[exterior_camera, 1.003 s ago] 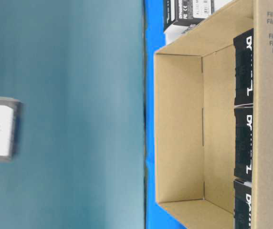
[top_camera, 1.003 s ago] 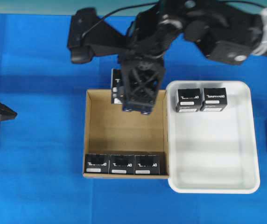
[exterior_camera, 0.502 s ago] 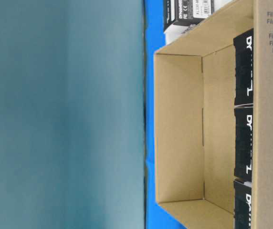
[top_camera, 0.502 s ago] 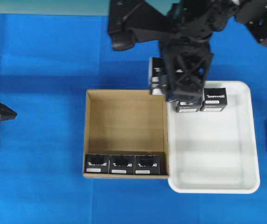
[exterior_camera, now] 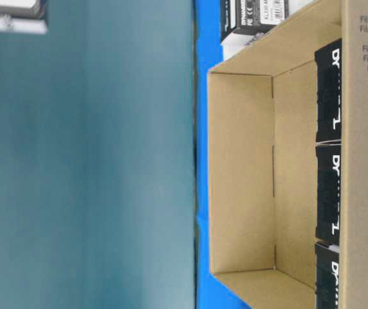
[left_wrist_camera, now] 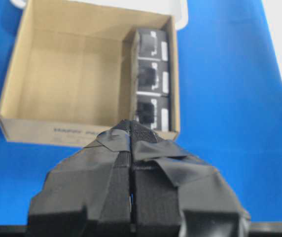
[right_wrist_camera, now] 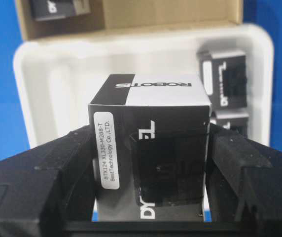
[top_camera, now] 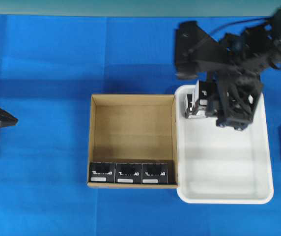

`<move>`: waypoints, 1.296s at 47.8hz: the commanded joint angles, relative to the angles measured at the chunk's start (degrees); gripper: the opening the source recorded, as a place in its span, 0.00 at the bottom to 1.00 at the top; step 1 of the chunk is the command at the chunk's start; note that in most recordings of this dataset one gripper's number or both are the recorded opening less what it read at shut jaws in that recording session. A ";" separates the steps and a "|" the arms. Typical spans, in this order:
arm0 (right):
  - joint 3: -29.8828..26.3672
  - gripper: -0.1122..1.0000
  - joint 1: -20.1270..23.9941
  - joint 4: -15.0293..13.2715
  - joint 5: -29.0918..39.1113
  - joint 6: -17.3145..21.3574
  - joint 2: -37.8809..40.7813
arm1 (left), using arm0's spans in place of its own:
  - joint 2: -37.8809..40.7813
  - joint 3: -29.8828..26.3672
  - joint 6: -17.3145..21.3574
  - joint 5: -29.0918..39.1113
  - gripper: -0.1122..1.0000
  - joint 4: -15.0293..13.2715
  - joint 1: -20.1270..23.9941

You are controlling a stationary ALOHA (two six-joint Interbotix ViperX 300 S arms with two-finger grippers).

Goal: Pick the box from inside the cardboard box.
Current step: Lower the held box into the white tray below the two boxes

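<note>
Box: printed card, smooth, slight sheen. Cardboard box: matt brown corrugated board. Tray: smooth glossy white plastic. Table cover: matt blue cloth.

The box is small and black, with white letters and a white top strip. It sits upright between two black fingers, above a white tray. The cardboard box is brown, shallow and open, with three similar black boxes in a row along one wall.

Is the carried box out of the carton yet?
Out: the right end effector holds the box above the white tray, beside the carton.
</note>
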 commanded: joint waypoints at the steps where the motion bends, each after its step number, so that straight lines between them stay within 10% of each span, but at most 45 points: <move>1: 3.96 0.66 0.53 0.00 -3.78 -0.09 -1.32 | 0.26 -1.41 0.26 -0.44 0.04 0.18 0.00; 33: 24.52 0.66 3.60 0.00 -25.22 -3.25 3.16 | 0.88 -1.23 0.26 -1.76 0.04 0.18 0.00; 62: 25.58 0.66 4.48 0.00 -34.45 -3.25 12.92 | 1.41 -1.41 -0.09 -1.85 0.04 0.18 0.00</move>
